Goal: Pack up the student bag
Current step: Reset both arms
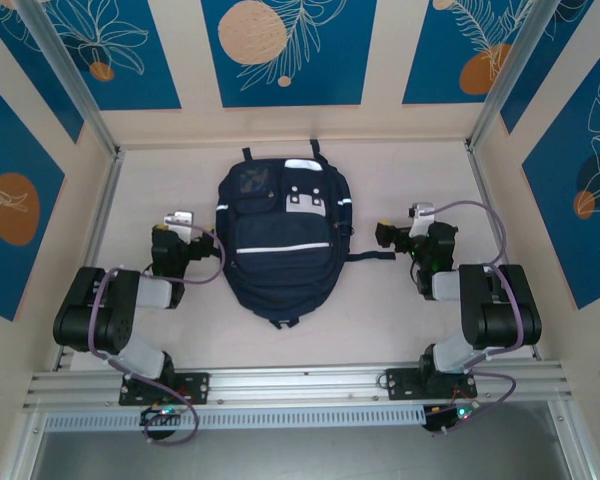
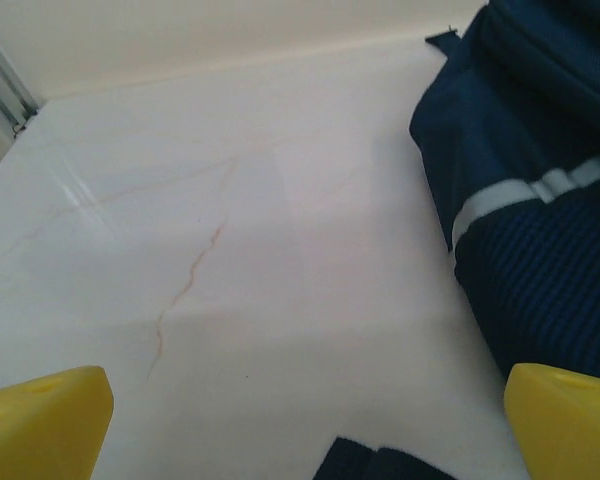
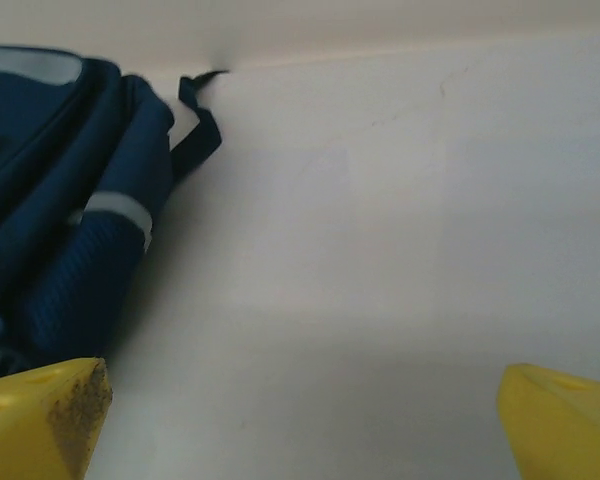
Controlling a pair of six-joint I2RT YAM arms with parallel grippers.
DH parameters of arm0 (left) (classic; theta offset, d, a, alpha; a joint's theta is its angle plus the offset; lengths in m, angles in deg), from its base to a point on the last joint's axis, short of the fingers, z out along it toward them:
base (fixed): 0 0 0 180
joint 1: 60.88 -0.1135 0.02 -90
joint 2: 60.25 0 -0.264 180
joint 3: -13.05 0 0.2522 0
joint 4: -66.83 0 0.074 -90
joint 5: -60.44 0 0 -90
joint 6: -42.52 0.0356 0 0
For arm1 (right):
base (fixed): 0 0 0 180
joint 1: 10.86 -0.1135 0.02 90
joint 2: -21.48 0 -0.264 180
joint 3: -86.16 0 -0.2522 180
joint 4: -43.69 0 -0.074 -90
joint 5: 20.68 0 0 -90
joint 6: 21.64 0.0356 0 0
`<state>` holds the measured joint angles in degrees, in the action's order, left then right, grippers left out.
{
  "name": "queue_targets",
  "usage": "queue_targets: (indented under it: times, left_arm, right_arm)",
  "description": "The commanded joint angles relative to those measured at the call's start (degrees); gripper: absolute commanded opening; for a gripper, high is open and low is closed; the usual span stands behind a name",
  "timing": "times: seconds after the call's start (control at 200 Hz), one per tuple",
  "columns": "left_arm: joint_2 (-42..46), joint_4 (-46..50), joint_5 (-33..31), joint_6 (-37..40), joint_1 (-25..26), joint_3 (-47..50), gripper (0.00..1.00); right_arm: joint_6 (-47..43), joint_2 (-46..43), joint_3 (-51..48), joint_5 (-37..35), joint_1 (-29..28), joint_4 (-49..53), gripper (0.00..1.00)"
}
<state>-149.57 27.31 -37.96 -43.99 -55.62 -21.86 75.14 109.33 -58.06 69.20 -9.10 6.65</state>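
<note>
Pale tabletop point(image 1: 400, 170), blue floral wall panels point(image 1: 330, 60)

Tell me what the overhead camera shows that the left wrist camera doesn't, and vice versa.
Overhead: the whole backpack lying flat, pockets up, with the left gripper and right gripper either side and blue patterned walls around. Left wrist: yellow fingertips spread wide, close up, and a faint brown vein in the table. Both: the backpack's side with a white stripe, on the pale table.

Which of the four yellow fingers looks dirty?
The finger at the left of the right gripper's wrist view: dark speckles mark its tip. The other three are clean yellow.
</note>
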Motion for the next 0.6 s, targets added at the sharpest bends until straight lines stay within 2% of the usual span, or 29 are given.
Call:
queue_targets:
  times: [0.0,0.045,0.085,0.135,0.52,0.595]
  left_arm:
    - [0.3,-0.7,-1.3,-2.3,-0.7,0.3,1.00]
    - [0.3,-0.4,-0.7,-1.8,-0.4,0.0,1.00]
    - [0.3,0.2,1.2,-0.5,0.1,-0.3,1.00]
    - [0.3,0.2,3.6,0.4,0.2,-0.1,1.00]
    - [0.1,0.5,3.8,0.4,0.1,-0.4,1.00]
    - [0.1,2.3,5.9,-0.2,-0.9,-1.3,1.00]
  right_arm:
    - [0.6,-0.4,-0.4,-8.2,-1.6,-0.1,0.99]
    - [0.8,-0.4,-0.4,-13.6,-3.0,-0.1,0.99]
    - [0.6,-0.1,-0.3,-15.3,-3.7,-0.2,0.99]
    - [0.4,-0.2,-0.3,-15.4,-3.9,-0.2,0.99]
    - [-0.5,-0.1,-0.5,-15.7,-4.6,-0.8,0.99]
    - [-0.5,-0.1,-0.5,-15.6,-4.5,-0.8,0.99]
